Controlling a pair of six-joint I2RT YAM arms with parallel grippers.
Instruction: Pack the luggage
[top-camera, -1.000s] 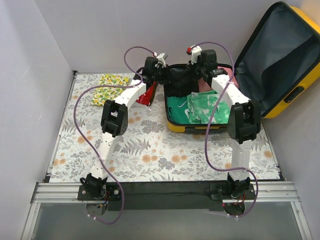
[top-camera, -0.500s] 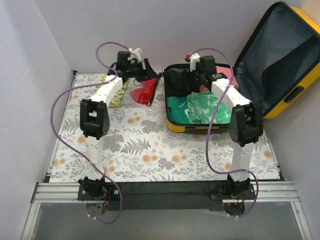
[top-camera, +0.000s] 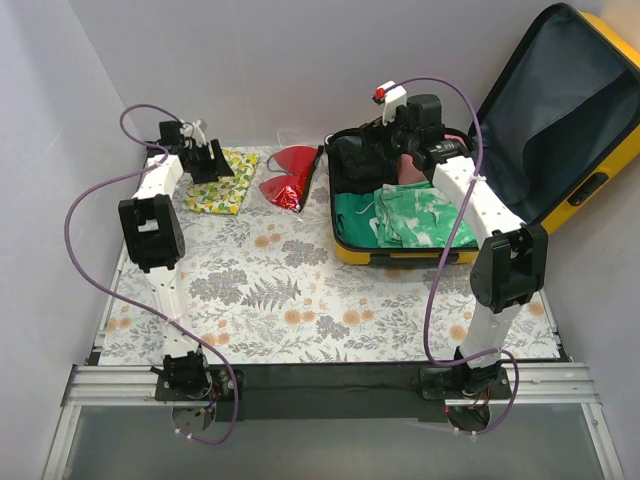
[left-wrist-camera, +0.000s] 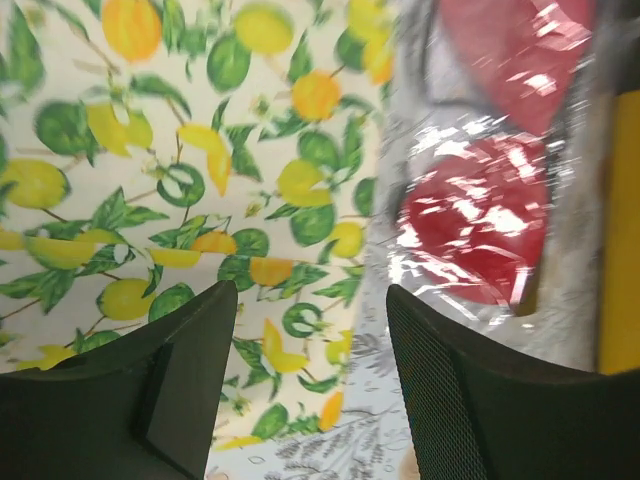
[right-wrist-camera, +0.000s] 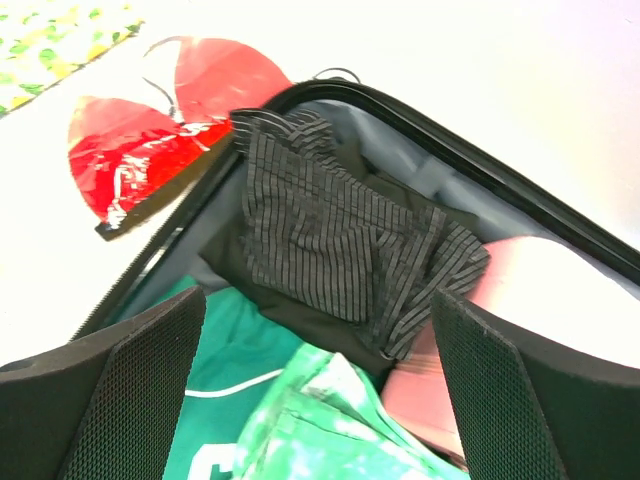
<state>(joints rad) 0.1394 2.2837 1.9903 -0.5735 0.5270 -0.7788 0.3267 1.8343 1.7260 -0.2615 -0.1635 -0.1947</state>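
Note:
The luggage (top-camera: 400, 257), a yellow hard-shell suitcase, lies open at the back right with its lid (top-camera: 560, 120) leaning up. Inside it are a dark striped cloth (right-wrist-camera: 340, 230), a green shirt (right-wrist-camera: 235, 385), a green tie-dye garment (right-wrist-camera: 330, 430) and a pink item (right-wrist-camera: 525, 285). My right gripper (right-wrist-camera: 318, 305) hovers open above the striped cloth (top-camera: 352, 160), nothing between its fingers. My left gripper (left-wrist-camera: 310, 335) stands open and empty over the right edge of a lemon-print cloth (left-wrist-camera: 180, 180) at the back left (top-camera: 222, 180).
A red packet in clear plastic (top-camera: 288, 180) lies between the lemon-print cloth and the suitcase, and also shows to the right of my left fingers (left-wrist-camera: 480, 220). White walls close in the back and both sides. A flowered tablecloth (top-camera: 300, 300) covers the table.
Both grippers have opened, leaving the striped cloth in the suitcase. My left arm has swung left from the suitcase, past the red packet, to the lemon-print cloth. The right gripper has lifted slightly.

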